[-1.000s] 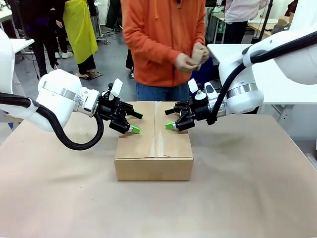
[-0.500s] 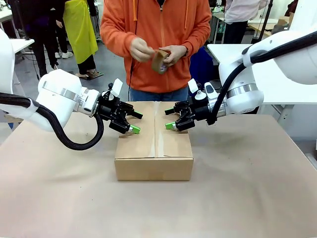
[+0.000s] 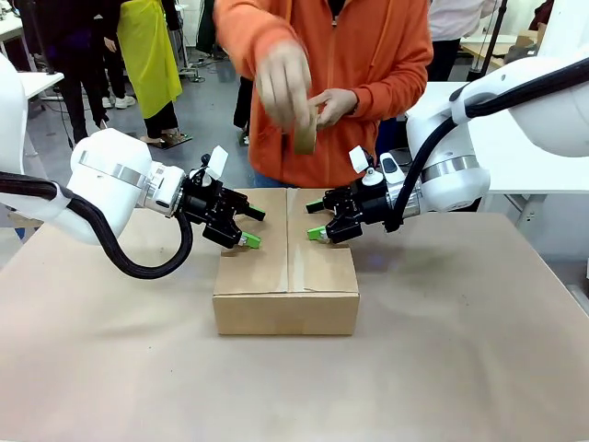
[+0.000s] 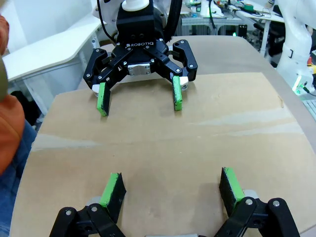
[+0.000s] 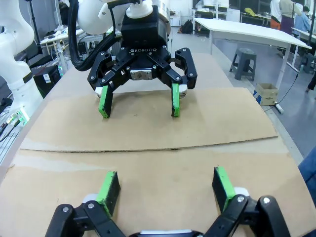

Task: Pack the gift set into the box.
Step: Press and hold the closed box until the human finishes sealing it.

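Observation:
The box (image 3: 285, 296) sits at the table's middle with its flaps folded shut and the centre seam untaped. My left gripper (image 3: 250, 228) hovers open over the box's left top flap. My right gripper (image 3: 316, 219) is open over the right flap, facing it. In the left wrist view my left gripper (image 4: 171, 185) is just above the box top (image 4: 163, 138), with the right gripper (image 4: 139, 98) opposite. The right wrist view shows my right gripper (image 5: 166, 185) above the cardboard, the left gripper (image 5: 139, 102) across from it. The gift set is hidden.
A person in an orange hoodie (image 3: 368, 55) stands at the far edge behind the box, both hands raised around a small brown roll-like item (image 3: 306, 129). Brown paper covers the table (image 3: 460, 350). A white side table (image 3: 515, 157) stands at the right.
The person has leaned closer and lifted a hand higher while turning the small brown item. Both arms and the box have stayed still.

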Motion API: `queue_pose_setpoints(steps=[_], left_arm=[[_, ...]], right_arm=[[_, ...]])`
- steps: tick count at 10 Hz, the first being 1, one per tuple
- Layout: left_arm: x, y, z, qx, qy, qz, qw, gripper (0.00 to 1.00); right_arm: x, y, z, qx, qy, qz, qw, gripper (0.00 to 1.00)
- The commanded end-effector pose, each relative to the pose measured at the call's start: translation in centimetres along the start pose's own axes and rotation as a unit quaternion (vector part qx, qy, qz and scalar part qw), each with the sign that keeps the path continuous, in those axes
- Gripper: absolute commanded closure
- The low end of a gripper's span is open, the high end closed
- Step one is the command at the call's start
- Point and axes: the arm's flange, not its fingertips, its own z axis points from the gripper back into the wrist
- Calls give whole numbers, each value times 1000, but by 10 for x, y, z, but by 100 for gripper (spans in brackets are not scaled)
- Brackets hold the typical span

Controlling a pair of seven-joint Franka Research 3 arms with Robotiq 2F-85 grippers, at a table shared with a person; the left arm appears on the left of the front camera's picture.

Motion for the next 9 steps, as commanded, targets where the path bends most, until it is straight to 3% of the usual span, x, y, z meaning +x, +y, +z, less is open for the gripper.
queue_pose_setpoints(steps=[1, 9], left_arm=[[-1, -1, -1, -3, -1, 0, 1000, 0], [-1, -1, -1, -3, -1, 0, 1000, 0]], right_arm=[[-1, -1, -1, 2, 9, -1, 1000, 0], [-1, -1, -1, 2, 9, -1, 1000, 0]])
